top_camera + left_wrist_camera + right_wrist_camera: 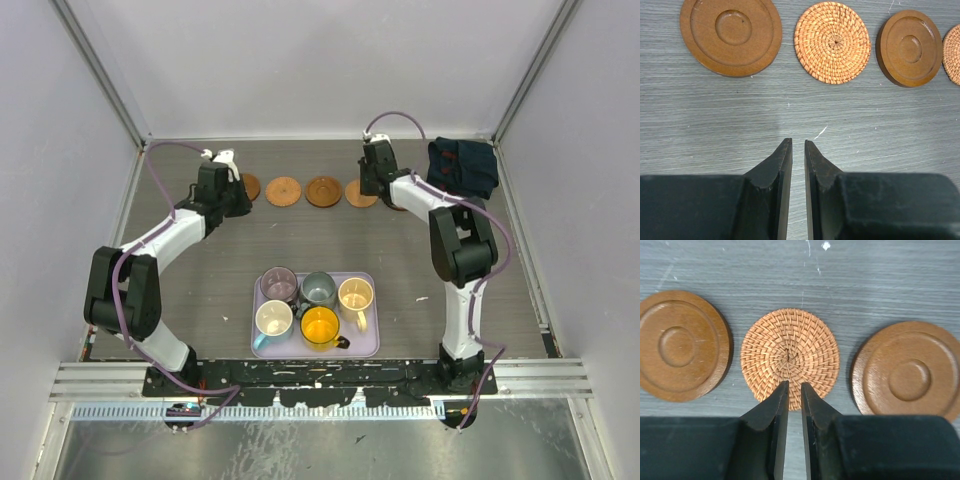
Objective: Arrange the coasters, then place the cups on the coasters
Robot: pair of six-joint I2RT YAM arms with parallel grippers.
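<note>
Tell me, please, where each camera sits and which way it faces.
Top external: above and behind the bases, looking down on grey wood-grain table, lavender rectangular tray of mugs, left arm, right arm.
Left wrist: on that wrist, facing down past the left gripper at round brown coasters.
Right wrist: likewise, right gripper over a round woven orange-brown coaster.
All three share the coaster row.

Nope, no writing, logo or number I can actually read in any of these views. Nothing legible on the coasters (832,41), the cups (320,325) or the tray (372,335).
</note>
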